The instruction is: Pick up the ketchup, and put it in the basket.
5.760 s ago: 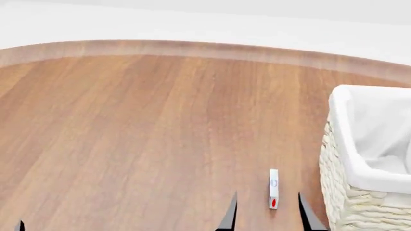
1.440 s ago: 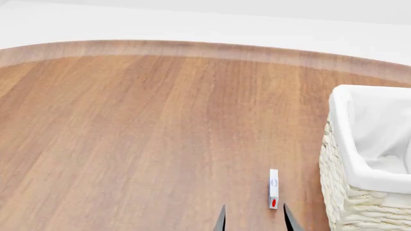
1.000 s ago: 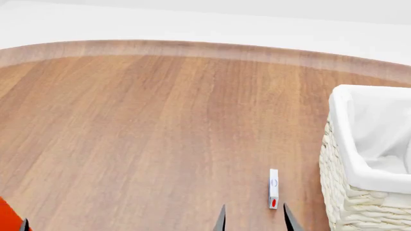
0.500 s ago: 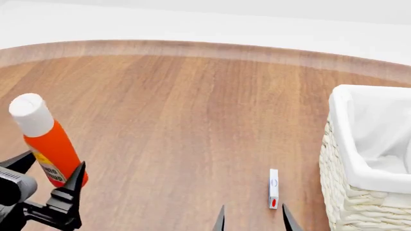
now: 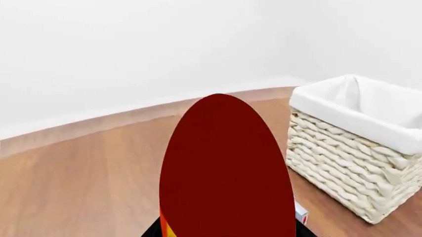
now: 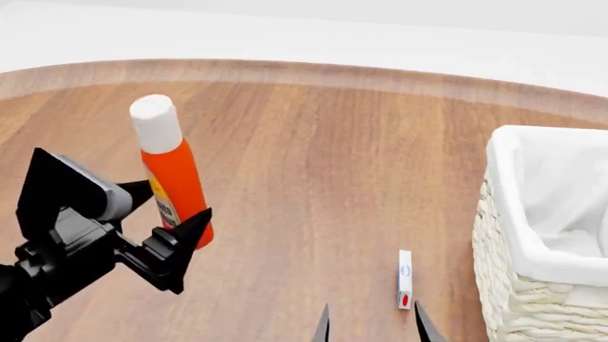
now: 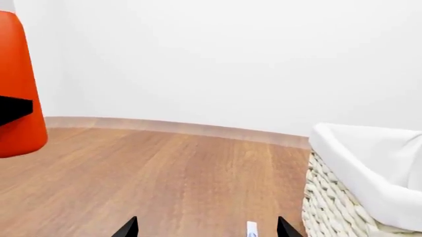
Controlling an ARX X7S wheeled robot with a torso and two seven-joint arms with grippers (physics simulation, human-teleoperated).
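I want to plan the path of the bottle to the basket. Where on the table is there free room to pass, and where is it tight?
Bare wood spans from the ketchup, held in the left gripper, across to the basket, and back to the table's far edge. It is tight only near the basket's front corner, where a small white box lies by the right gripper.

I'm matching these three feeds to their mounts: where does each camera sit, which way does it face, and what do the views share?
Head view: on the robot's head, looking forward and down over the wooden table; shows the left gripper holding the ketchup and the right gripper tips.
Left wrist view: by the left gripper, facing the wall; the ketchup fills the foreground.
Right wrist view: by the right gripper, facing the wall.
Shared: all show the basket and the small white box.
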